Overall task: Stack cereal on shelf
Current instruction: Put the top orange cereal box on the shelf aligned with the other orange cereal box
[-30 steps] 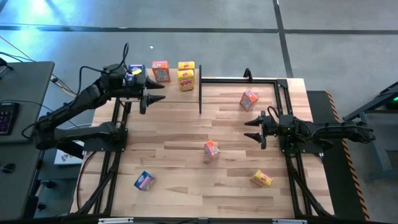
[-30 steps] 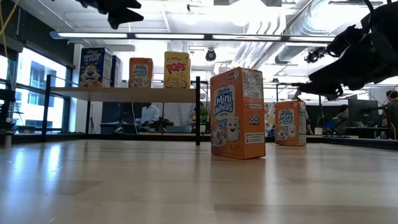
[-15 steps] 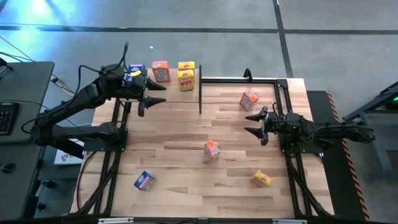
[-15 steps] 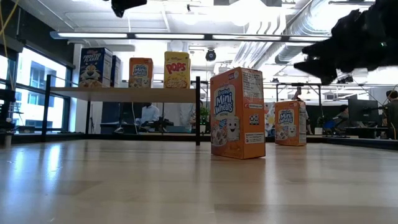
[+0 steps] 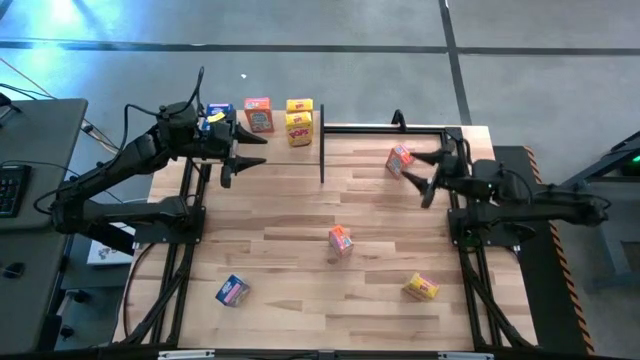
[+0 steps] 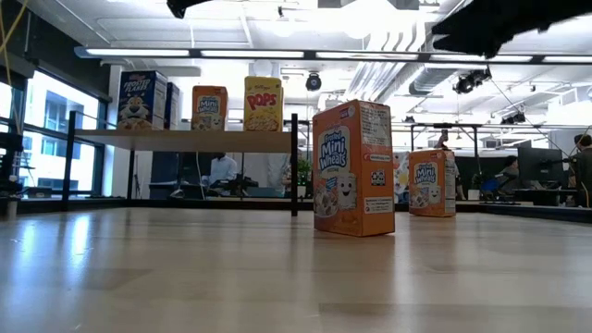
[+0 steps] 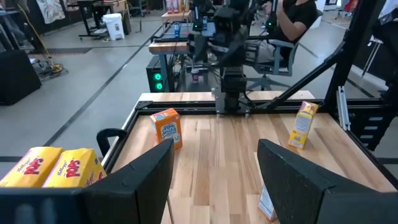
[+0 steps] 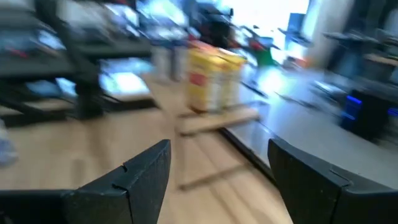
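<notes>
Shelf [image 5: 270,135]: far-left corner of the table [image 5: 300,250]; carries two blue boxes [image 5: 219,113], one orange box [image 5: 258,115] and yellow boxes [image 5: 299,122].
Loose cereal: orange box [image 5: 400,160] far right, orange box [image 5: 341,240] mid-table, blue box [image 5: 232,291] near left, yellow box [image 5: 421,288] near right.
Left gripper [image 5: 247,153]: beside the shelf, fingers parted, empty.
Right gripper [image 5: 420,170]: fingers spread, empty (just beside the far-right orange box).

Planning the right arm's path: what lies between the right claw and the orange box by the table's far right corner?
Nothing. In the high view the open right claw sits just beside the orange box, with only bare table between them.
</notes>
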### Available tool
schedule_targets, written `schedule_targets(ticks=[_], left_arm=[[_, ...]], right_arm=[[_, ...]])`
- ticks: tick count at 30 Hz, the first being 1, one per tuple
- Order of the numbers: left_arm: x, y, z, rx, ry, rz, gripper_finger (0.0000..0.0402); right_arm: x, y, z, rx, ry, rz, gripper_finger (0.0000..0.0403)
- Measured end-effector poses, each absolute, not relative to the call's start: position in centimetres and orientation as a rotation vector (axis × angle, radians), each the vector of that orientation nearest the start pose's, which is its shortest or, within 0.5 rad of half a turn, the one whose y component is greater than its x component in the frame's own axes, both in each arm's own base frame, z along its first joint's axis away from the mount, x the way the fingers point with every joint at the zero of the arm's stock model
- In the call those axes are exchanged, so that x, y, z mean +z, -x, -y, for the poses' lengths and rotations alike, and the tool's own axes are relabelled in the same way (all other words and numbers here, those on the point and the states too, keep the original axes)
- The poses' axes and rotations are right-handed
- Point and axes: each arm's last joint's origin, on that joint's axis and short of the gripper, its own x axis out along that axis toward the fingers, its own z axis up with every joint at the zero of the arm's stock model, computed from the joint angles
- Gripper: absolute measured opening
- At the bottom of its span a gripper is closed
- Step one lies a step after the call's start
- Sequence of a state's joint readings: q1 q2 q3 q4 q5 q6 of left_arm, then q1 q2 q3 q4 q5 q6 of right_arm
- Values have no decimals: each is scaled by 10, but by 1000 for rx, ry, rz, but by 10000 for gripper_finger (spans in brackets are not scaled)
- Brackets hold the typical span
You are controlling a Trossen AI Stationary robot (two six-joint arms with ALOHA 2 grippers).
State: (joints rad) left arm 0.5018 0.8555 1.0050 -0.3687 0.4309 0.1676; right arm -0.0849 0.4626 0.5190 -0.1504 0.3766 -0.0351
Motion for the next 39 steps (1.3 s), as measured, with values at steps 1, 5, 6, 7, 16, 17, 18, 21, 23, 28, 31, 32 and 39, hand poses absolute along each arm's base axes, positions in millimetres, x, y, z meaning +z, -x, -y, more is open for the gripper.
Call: schedule_targets(ticks=[1, 5, 6, 7, 16, 17, 18, 21, 23, 28, 31, 32, 39], left_arm=[[378, -157, -72, 54, -69, -201, 223], [378, -157, -72, 54, -69, -201, 223], [378, -157, -72, 54, -69, -201, 223], [378, -157, -72, 54, -69, -201, 223], [378, -157, -72, 54, -69, -201, 223], [378, -157, -72, 54, -69, -201, 223], [378, -157, -72, 54, -69, -202, 223], [378, -157, -72, 54, -69, -202, 223], [378, -157, -72, 54, -69, -202, 223], [378, -157, -72, 54, -69, -202, 223], [378, -156, -72, 54, -66, -207, 223], [377, -156, -72, 54, -65, -210, 223], [375, -156, -72, 52, -55, -228, 223]], right_arm=[[293, -118, 22, -498, 55, -136, 262], [318, -119, 25, -638, 37, -240, 262], [323, -119, 26, -653, 34, -261, 262], [328, -119, 26, -656, 26, -278, 262], [370, -130, 42, -765, -138, -413, 262], [373, -131, 45, -768, -156, -439, 262], [376, -132, 48, -763, -182, -465, 262], [384, -136, 57, -757, -277, -533, 262], [386, -139, 65, -776, -336, -573, 262], [383, -145, 84, -793, -447, -693, 262], [375, -150, 96, -798, -501, -747, 262], [373, -151, 100, -807, -515, -767, 262], [354, -163, 124, -845, -570, -883, 262]])
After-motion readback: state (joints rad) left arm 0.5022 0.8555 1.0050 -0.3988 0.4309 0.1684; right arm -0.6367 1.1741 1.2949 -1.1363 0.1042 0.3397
